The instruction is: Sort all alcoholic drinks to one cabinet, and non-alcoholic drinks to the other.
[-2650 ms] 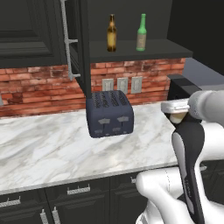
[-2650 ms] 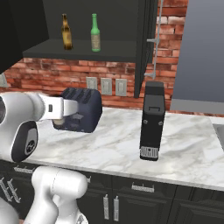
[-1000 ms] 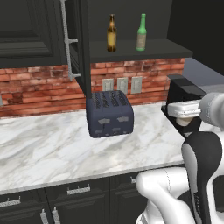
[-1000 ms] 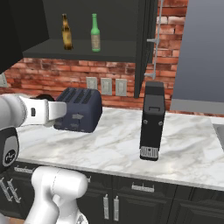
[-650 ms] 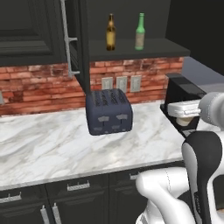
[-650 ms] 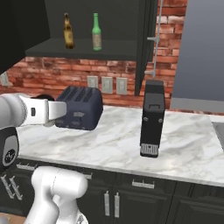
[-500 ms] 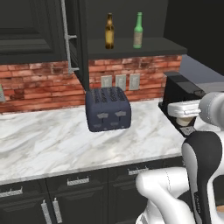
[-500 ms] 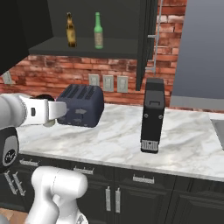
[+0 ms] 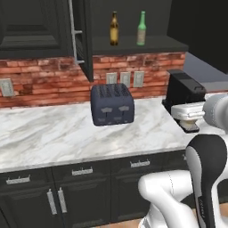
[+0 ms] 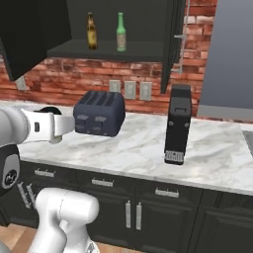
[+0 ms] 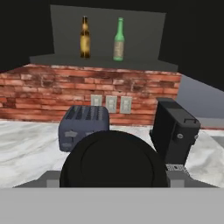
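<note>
Lately the whole scene has shifted: the base was driven. A lidded coffee cup [image 11: 113, 159] is gripped in wide jaws; amber bottle [image 9: 114, 29] and green bottle [image 9: 141, 29] are shelved together in the open cabinet [image 9: 133, 44].

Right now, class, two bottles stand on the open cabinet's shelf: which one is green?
The green bottle is the right-hand one in all three views; the amber-brown bottle stands to its left.
</note>
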### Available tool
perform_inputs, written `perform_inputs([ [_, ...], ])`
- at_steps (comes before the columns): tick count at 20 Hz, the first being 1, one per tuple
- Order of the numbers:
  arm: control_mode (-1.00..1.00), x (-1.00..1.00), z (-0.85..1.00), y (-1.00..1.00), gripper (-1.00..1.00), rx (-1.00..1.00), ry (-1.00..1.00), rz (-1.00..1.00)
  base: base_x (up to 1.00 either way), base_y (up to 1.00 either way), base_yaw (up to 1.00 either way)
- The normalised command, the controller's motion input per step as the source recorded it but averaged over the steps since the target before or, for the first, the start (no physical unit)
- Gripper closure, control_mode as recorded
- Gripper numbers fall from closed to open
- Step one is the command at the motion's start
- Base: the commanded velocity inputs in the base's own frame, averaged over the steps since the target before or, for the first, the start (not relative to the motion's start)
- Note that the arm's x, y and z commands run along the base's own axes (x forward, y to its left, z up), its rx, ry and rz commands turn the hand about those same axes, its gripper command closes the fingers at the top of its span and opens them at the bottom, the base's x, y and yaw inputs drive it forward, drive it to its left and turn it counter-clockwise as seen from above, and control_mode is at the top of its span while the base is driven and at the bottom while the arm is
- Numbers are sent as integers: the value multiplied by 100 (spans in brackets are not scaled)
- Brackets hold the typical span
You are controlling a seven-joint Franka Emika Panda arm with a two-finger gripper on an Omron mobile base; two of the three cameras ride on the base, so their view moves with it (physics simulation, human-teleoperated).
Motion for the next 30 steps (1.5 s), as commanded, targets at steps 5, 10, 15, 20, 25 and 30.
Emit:
perform_inputs([
  [5, 100, 0, 0, 0, 100, 0, 0, 0, -11, 39, 27],
  [10, 100, 0, 0, 0, 100, 0, 0, 0, -9, 45, 38],
  [15, 100, 0, 0, 0, 100, 0, 0, 0, -21, 41, 43],
  [20, 100, 0, 0, 0, 100, 0, 0, 0, -24, 37, 44],
  [25, 100, 0, 0, 0, 100, 0, 0, 0, -22, 36, 45],
  [30, 100, 0, 0, 0, 100, 0, 0, 0, -19, 37, 44],
])
